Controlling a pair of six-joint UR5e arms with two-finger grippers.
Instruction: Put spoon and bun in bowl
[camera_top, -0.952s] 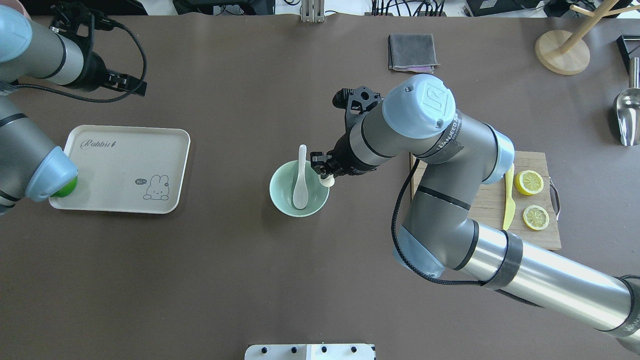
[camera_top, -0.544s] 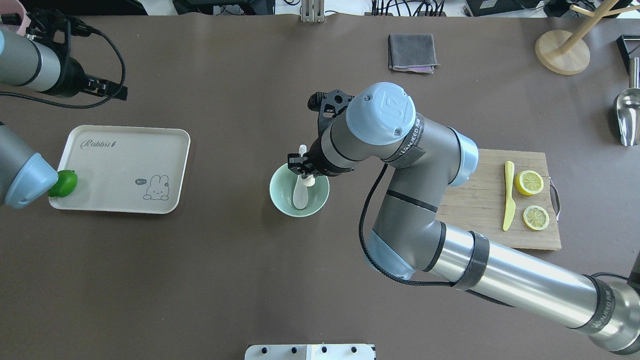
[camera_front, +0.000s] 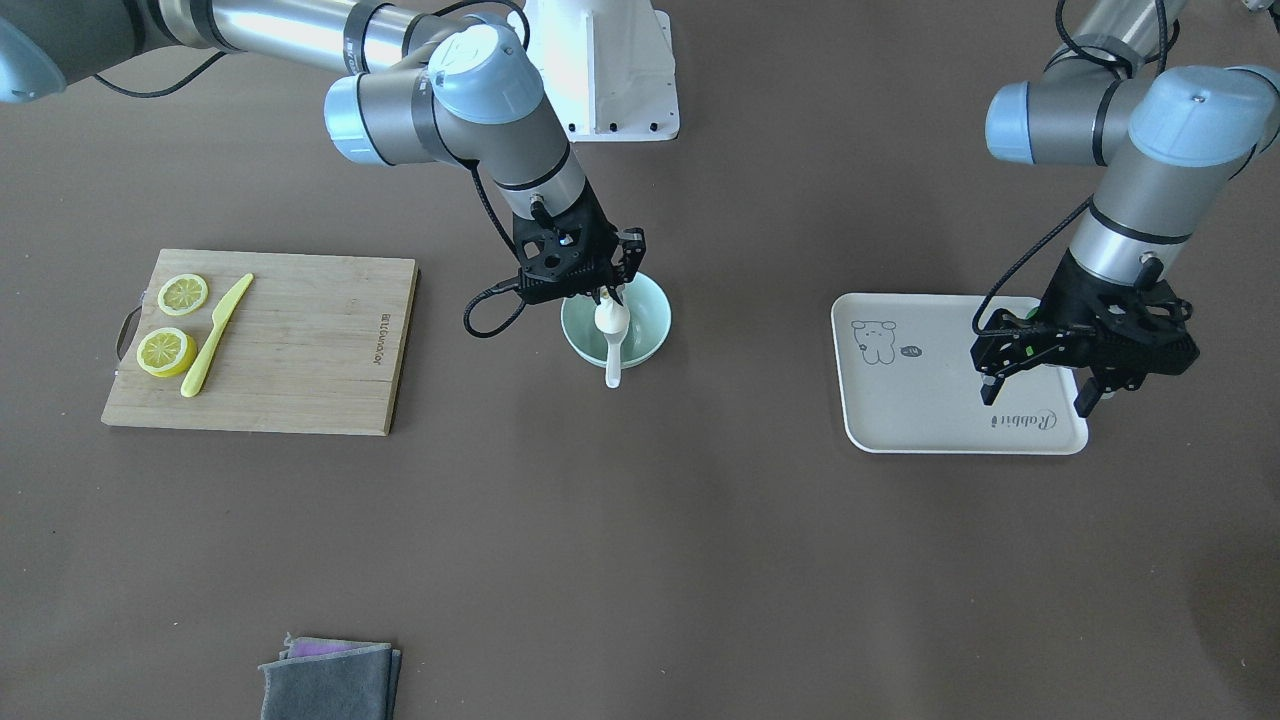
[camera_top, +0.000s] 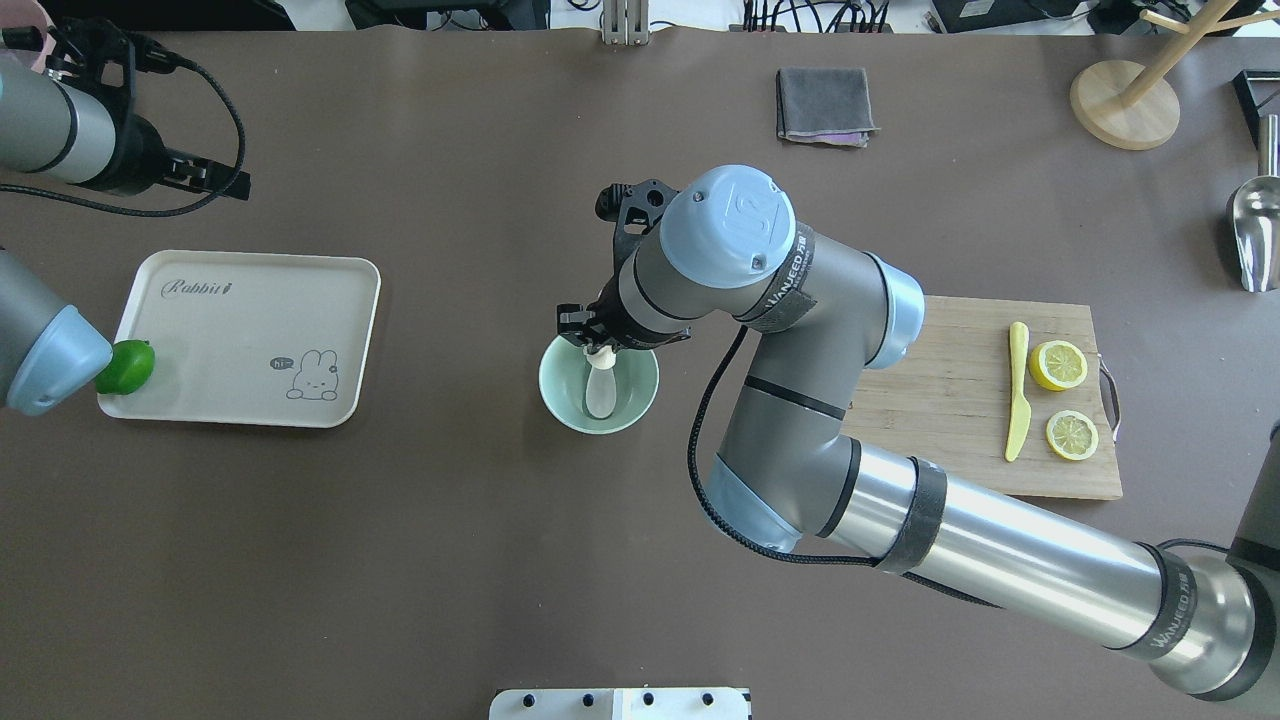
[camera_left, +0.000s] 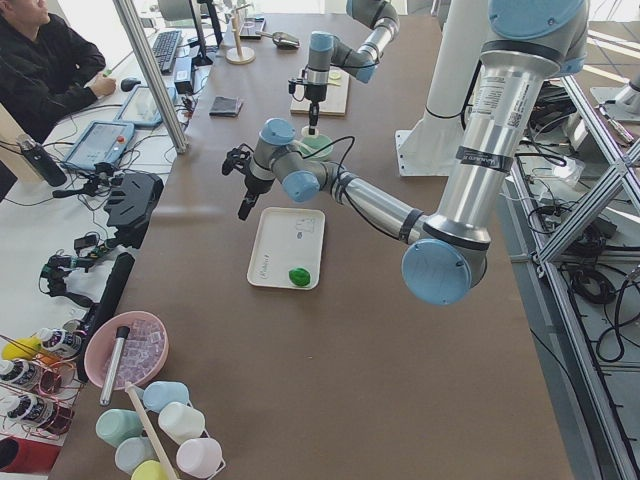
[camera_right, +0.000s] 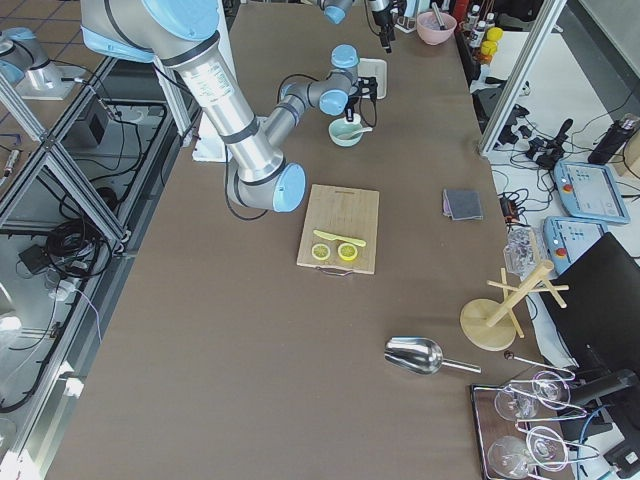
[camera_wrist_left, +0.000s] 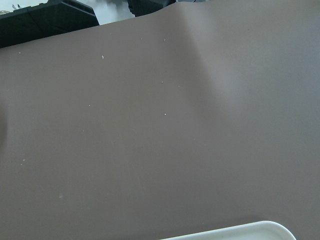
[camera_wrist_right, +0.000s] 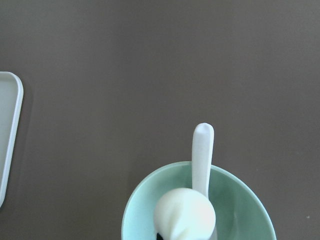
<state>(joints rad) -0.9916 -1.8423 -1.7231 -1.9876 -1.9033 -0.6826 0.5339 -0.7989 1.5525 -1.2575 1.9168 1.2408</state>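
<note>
The mint-green bowl (camera_top: 562, 388) stands mid-table. The white spoon (camera_top: 601, 397) lies in it, scoop down, with its handle (camera_front: 613, 372) out over the rim. My right gripper (camera_top: 599, 348) is shut on the white bun (camera_front: 611, 317) and holds it by its top just above the bowl. In the right wrist view the bun (camera_wrist_right: 185, 214) hangs over the bowl (camera_wrist_right: 240, 210), in front of the spoon handle (camera_wrist_right: 202, 150). My left gripper (camera_front: 1035, 395) is open and empty, raised over the tray's edge.
A cream tray (camera_top: 250, 340) with a green lime (camera_top: 128, 365) at its corner lies to the left. A wooden cutting board (camera_top: 950, 400) with two lemon halves (camera_top: 1058, 364) and a yellow knife (camera_top: 1017, 390) lies to the right. A grey cloth (camera_top: 825, 105) lies at the back.
My right arm has carried the bun left, from beside the bowl's right rim to over the bowl. My left arm has drawn back to the left.
</note>
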